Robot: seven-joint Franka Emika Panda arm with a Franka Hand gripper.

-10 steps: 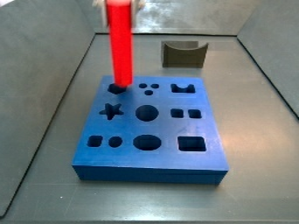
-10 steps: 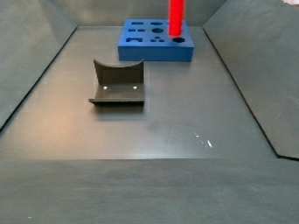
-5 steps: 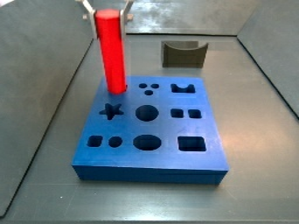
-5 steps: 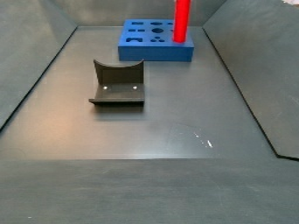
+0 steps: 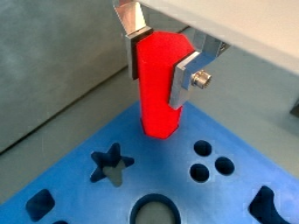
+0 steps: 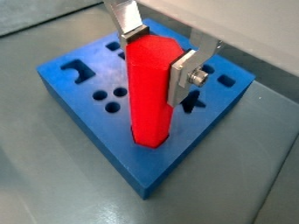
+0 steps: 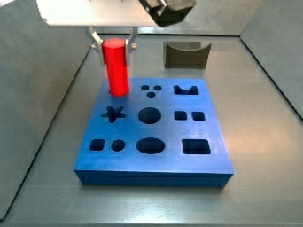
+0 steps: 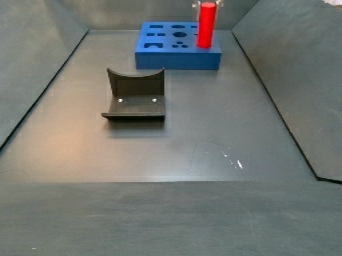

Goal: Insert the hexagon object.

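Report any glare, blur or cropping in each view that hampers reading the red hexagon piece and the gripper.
Both wrist views: sharp, red hexagon piece between gripper fingers, evenly lit. A side view: white arm body overexposed, gripper fingers in view above blue block. A side view: small glare spot on floor; piece tiny, distant, gripper cropped.

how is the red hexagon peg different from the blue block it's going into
The red hexagon peg is tall, slim and upright; the blue block is broad, flat and full of shaped holes. The gripper clamps the peg between its fingers at one corner of the block; the block rests on the floor. Both are plain, single-coloured pieces.
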